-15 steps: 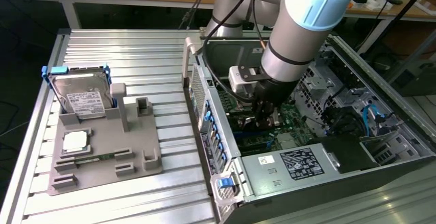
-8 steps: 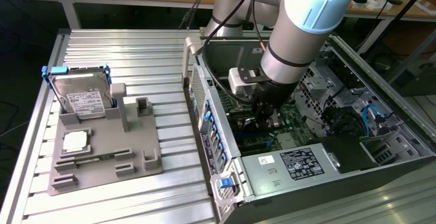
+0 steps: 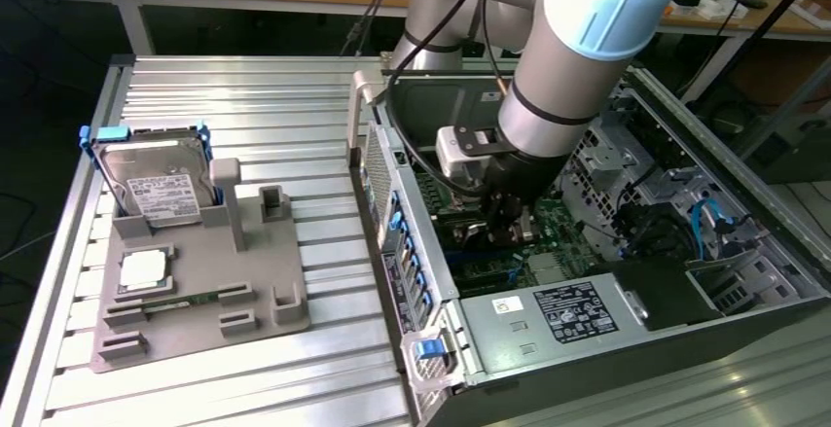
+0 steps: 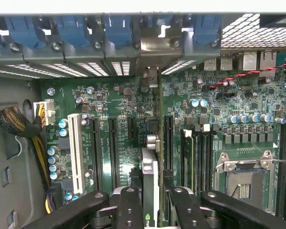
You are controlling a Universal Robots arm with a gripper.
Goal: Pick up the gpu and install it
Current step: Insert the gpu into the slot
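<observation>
The gripper (image 4: pixel 150 202), clamped on the gpu (image 4: pixel 150 169) standing edge-on over the motherboard (image 4: pixel 109 95), at three o'clock from the tray (image 3: pixel 195 296) in the exterior view, should arguably hold it upright, square to its slot, pressing evenly.

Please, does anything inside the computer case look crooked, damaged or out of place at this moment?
Nothing stands out. The gripper holds the gpu edge-on over the motherboard, parallel to the long slots and not tilted. No damage shows on the board, and the braided cable lies well aside from the card.
</observation>
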